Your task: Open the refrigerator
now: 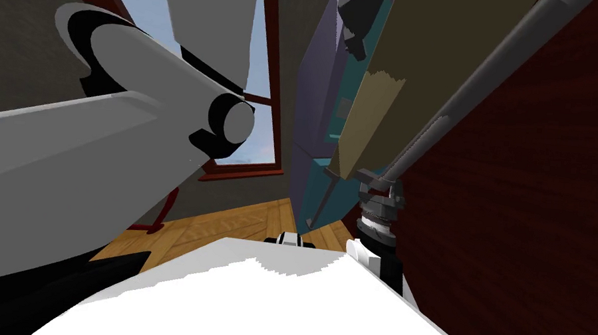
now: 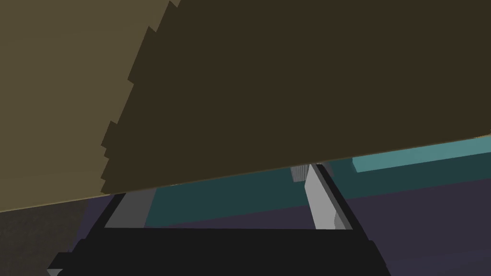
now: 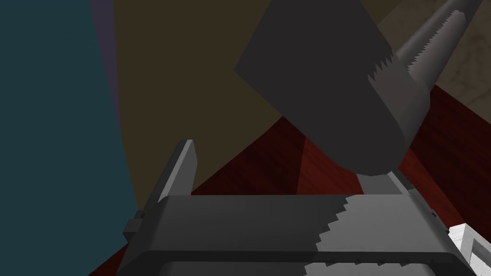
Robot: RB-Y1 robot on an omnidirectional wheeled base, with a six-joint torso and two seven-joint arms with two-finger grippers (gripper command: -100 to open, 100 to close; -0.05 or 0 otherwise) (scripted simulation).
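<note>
A red-framed window [image 1: 257, 125] stood at the left. My left gripper [image 2: 225, 191] had its fingers spread, tips hidden behind an olive panel [image 2: 287, 86]. Right of that panel, the grey handle [image 1: 470, 92] ran along the refrigerator [image 1: 529, 193], a dark red front on my right. My right gripper [image 3: 283, 163] sat at the handle's near end, fingers apart, the bar's end covering one finger, not pinched.
</note>
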